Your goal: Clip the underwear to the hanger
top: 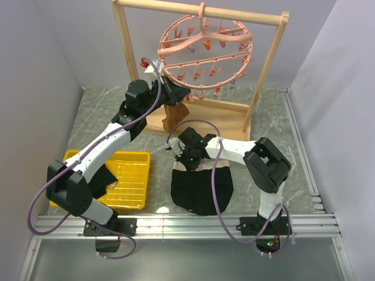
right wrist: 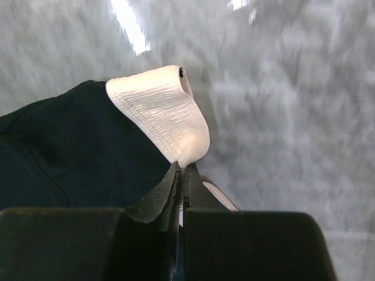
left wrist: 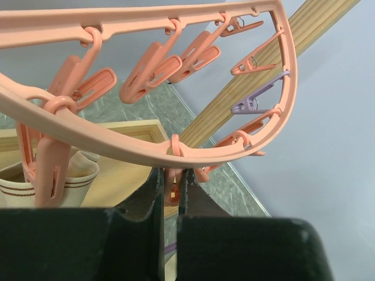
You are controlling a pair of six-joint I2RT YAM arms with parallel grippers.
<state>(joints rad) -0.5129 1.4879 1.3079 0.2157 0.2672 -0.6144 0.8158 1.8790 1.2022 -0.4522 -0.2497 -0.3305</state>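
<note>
The pink round hanger (top: 205, 50) hangs by its hook from the wooden frame's top bar. My left gripper (top: 170, 88) is at its lower left rim. In the left wrist view the jaws (left wrist: 171, 175) are shut on a pink clip peg (left wrist: 170, 190) dangling under the ring (left wrist: 146, 146). The black underwear (top: 202, 187) lies on the table in front. My right gripper (top: 190, 158) is shut on its pale waistband (right wrist: 167, 111) on the far edge, between the left corner and the middle, and lifts that fold a little above the table; the black cloth (right wrist: 70, 152) lies spread toward the front.
The pale wooden frame (top: 126, 52) stands at the back on its base. A brown-and-cream garment (top: 176, 114) hangs clipped under the hanger and also shows in the left wrist view (left wrist: 76, 181). A yellow tray (top: 132, 175) with dark cloth sits at front left.
</note>
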